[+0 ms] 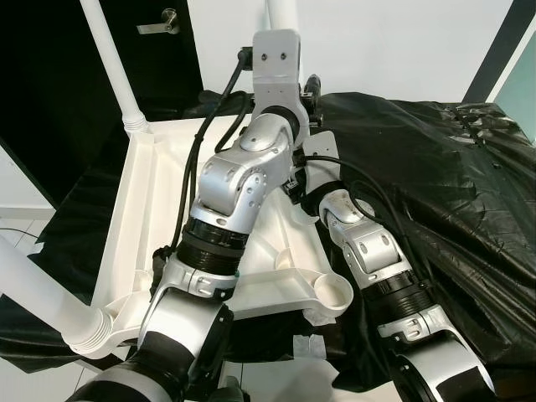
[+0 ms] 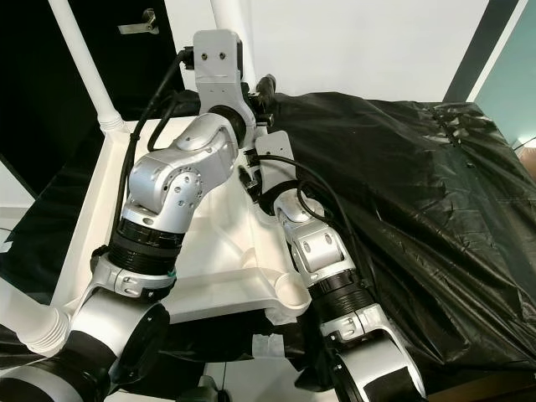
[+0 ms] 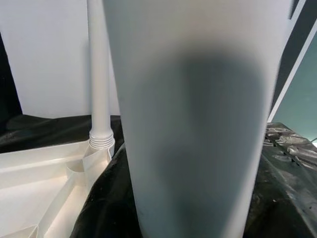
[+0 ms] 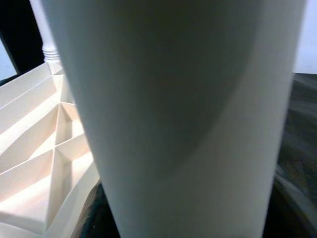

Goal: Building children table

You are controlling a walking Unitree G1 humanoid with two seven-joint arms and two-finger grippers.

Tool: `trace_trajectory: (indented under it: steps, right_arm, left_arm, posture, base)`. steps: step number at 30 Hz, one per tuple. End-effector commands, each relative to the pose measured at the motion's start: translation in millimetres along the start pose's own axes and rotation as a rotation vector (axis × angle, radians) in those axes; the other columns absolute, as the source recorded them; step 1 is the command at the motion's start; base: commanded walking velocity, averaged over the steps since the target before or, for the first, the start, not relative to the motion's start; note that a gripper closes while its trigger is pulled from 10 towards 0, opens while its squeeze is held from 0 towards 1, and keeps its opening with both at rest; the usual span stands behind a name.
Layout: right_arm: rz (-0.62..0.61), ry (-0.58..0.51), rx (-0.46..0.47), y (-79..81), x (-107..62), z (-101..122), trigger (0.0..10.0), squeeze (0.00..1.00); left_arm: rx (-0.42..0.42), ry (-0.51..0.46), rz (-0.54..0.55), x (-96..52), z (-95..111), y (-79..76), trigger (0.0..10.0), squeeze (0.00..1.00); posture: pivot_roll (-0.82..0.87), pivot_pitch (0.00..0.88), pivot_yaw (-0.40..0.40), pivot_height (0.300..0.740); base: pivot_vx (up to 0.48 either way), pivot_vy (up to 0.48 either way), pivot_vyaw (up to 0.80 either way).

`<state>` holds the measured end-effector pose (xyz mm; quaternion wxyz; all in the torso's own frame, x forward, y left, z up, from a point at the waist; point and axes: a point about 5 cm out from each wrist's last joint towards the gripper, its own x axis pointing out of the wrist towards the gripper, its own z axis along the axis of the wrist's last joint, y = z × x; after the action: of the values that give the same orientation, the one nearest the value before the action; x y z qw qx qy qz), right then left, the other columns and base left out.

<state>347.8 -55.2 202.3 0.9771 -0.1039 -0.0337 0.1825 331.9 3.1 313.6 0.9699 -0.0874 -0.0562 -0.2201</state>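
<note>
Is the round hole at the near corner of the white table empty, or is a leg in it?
Empty. The near corner socket is an open cup with nothing standing in it, while the far-left leg stands in its corner of the upside-down tabletop.

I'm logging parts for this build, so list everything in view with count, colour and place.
tabletop: one, white, lying upside down on the black sheet, ribbed underside up.
legs: four, white. One stands in the far left corner socket, one sits in the near left corner, one rises at the far right corner, one is close before both wrist cameras.
empty socket: one, white, near right corner of the tabletop.
sheet: one, black, crumpled, under the tabletop and spread to the right.
door: one, black, far left, with a metal handle.
wall: white, at the back.
left arm: silver, reaching to the fourth leg.
right arm: silver, reaching to the same spot.
</note>
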Motion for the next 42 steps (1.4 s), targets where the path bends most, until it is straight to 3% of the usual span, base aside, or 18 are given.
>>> trace_trajectory:
  steps: [1,6,7,8,9,10,11,12,15,16,23,26,27,29,31,34,38,42]
  right_arm:
    - [-0.002,0.004,-0.009,2.9,1.1,0,0.0,0.0]
    - [-0.025,0.006,0.007,-2.4,1.6,-2,0.0,0.0]
    - [-0.023,0.005,0.019,-4.4,2.2,-3,0.5,0.0]
    - [-0.014,0.001,0.03,-7.1,2.8,-3,3.1,0.0]
    - [-0.014,0.001,0.03,-7.1,2.8,-3,3.1,0.0]
    - [0.0,-0.006,0.043,-9.6,3.3,-2,6.2,0.0]
    - [0.0,-0.006,0.043,-9.6,3.3,-2,6.2,0.0]
    - [0.03,-0.015,0.054,-12.7,3.6,-1,10.0,0.0]
    - [0.068,-0.024,0.059,-16.8,3.6,0,10.0,0.0]
    - [0.105,-0.031,0.06,-21.7,3.7,0,10.0,0.0]
    - [0.233,-0.039,0.081,-33.6,4.0,2,10.0,0.0]
    - [0.233,-0.039,0.081,-33.6,4.0,2,10.0,0.0]
    - [0.294,-0.042,0.072,-37.0,2.5,3,10.0,0.0]
    - [0.294,-0.042,0.072,-37.0,2.5,3,10.0,0.0]
    - [0.383,-0.051,0.048,-40.2,-0.7,5,10.0,0.0]
    - [0.584,-0.063,-0.042,-43.6,-10.3,6,10.0,0.0]
    - [0.622,-0.066,-0.061,-44.0,-12.1,7,10.0,0.0]
    - [0.716,-0.047,-0.1,-47.1,-17.1,4,10.0,0.0]
  left_arm:
    - [0.036,-0.028,-0.034,-1.9,9,-12.4,10.0,0.0]
    - [0.08,-0.081,-0.147,-3.9,12,-20.0,10.0,0.0]
    - [0.035,-0.078,-0.204,-5.8,11,-23.2,10.0,0.0]
    - [0.033,-0.078,-0.24,-7.8,10,-25.0,10.0,1.0]
    - [0.033,-0.078,-0.24,-7.8,10,-25.0,10.0,1.0]
    - [0.038,-0.071,-0.263,-8.9,10,-25.4,10.0,1.0]
    - [0.038,-0.071,-0.263,-8.9,10,-25.4,10.0,1.0]
    - [0.057,-0.067,-0.308,-11.3,9,-25.0,10.0,1.0]
    - [0.108,-0.058,-0.358,-14.3,7,-23.9,10.0,1.0]
    - [0.118,-0.041,-0.421,-18.0,4,-21.8,10.0,0.0]
    - [0.085,-0.028,-0.614,-30.9,1,-16.9,10.0,0.0]
    - [0.085,-0.028,-0.614,-30.9,1,-16.9,10.0,0.0]
    - [0.078,-0.031,-0.669,-35.1,2,-15.5,10.0,0.0]
    - [0.078,-0.031,-0.669,-35.1,2,-15.5,10.0,0.0]
    - [0.069,-0.023,-0.707,-37.3,2,-12.5,10.0,0.0]
    - [0.034,0.007,-0.734,-36.5,4,-0.4,10.0,0.0]
    - [0.031,0.01,-0.747,-36.2,5,3.7,10.0,0.0]
    - [0.008,0.022,-0.768,-37.5,13,25.6,10.0,0.0]
  posture:
    - [0.18,0.0,-0.016,0.74]
    - [0.18,0.0,-0.013,0.74]
    - [0.18,0.0,-0.013,0.74]
    - [0.18,0.0,-0.013,0.74]
    - [0.18,0.0,-0.013,0.74]
    - [0.18,0.0,-0.013,0.74]
    - [0.18,0.0,-0.013,0.74]
    - [0.17,0.0,-0.013,0.74]
    - [0.17,0.0,-0.014,0.74]
    - [0.17,0.0,-0.014,0.74]
    - [0.17,0.005,-0.017,0.74]
    - [0.17,0.005,-0.017,0.74]
    - [0.17,0.009,-0.017,0.74]
    - [0.17,0.009,-0.017,0.74]
    - [0.16,0.013,-0.019,0.74]
    - [0.16,0.014,-0.02,0.74]
    - [0.16,0.014,-0.021,0.74]
    - [0.16,0.018,-0.021,0.74]
  base:
    - [0.0,0.0,0.0]
    - [0.0,0.0,0.0]
    - [0.0,0.0,0.0]
    - [0.0,0.0,0.0]
    - [0.0,0.0,0.0]
    - [0.0,0.0,0.0]
    - [0.0,0.0,0.0]
    - [0.0,0.0,0.0]
    - [0.0,0.0,0.0]
    - [0.0,0.0,0.0]
    - [0.0,0.0,0.0]
    - [0.0,0.0,0.0]
    - [0.0,0.0,0.0]
    - [0.0,0.0,0.0]
    - [0.0,0.0,0.0]
    - [0.0,0.0,0.0]
    - [0.0,0.0,0.0]
    - [0.0,0.0,0.0]
